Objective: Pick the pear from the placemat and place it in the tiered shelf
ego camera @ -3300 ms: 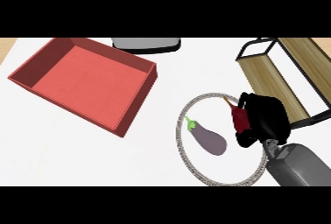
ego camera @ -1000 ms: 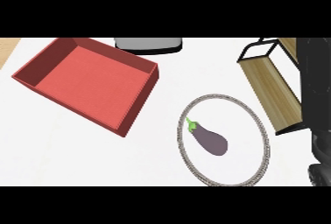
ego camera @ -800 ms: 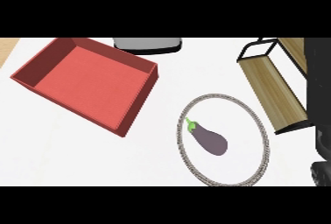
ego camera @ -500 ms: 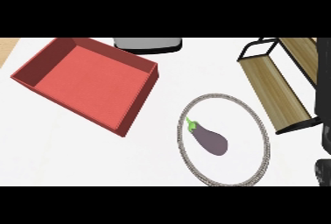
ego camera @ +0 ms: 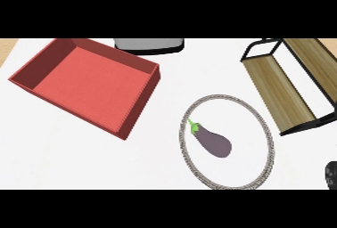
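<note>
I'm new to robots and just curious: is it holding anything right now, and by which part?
It cannot be told. Only a sliver of the black right hand shows at the picture's edge. No pear is in view.

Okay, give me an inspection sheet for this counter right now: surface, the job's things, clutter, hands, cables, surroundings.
Surface: white counter, no spills seen.
Job's things: oval placemat lies flat; no pear shows on it. Tiered shelf stands at the right, and no pear shows on its visible wooden boards.
Clutter: purple eggplant lies on the placemat; empty red tray at left; grey object at the top edge, cut off.
Hands: a black part at the lower right edge is probably the right hand; the left hand is out of view.
Cables: nothing seen.
Surroundings: tan strip at the upper left corner.
</note>
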{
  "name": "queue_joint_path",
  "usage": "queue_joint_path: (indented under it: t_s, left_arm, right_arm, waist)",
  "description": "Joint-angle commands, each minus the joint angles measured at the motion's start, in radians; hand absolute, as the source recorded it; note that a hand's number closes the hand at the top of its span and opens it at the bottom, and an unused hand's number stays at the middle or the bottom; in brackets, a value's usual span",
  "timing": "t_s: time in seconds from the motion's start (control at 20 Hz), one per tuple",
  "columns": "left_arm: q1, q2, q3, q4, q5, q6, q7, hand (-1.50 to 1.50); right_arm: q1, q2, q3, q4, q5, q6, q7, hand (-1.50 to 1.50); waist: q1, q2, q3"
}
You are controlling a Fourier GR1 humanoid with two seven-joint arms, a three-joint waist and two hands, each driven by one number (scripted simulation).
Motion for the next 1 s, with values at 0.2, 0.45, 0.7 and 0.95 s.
queue_joint_path:
  t_s: [0.2,0.45,0.7,0.95]
  left_arm:
    - [-0.239,0.029,0.165,-0.037,-0.070,-0.007,-0.153,0.00]
    - [-0.256,0.040,0.160,-0.023,-0.061,-0.025,-0.166,0.00]
    - [-0.273,0.044,0.151,-0.031,-0.051,-0.011,-0.156,0.00]
    - [-0.260,0.041,0.138,-0.026,-0.041,-0.014,-0.180,0.00]
  right_arm:
    - [0.044,-0.008,-0.090,0.016,0.032,0.015,0.067,-1.50]
    - [0.049,-0.005,-0.111,-0.006,0.041,-0.031,0.025,-1.50]
    - [0.009,0.024,-0.139,-0.062,0.024,-0.095,0.026,-1.50]
    - [-0.045,0.049,-0.199,-0.139,-0.011,-0.135,0.047,-1.50]
  waist:
    - [-0.020,-0.002,-0.002]
    - [-0.013,-0.001,-0.002]
    - [-0.009,0.001,0.000]
    - [0.004,-0.011,-0.001]
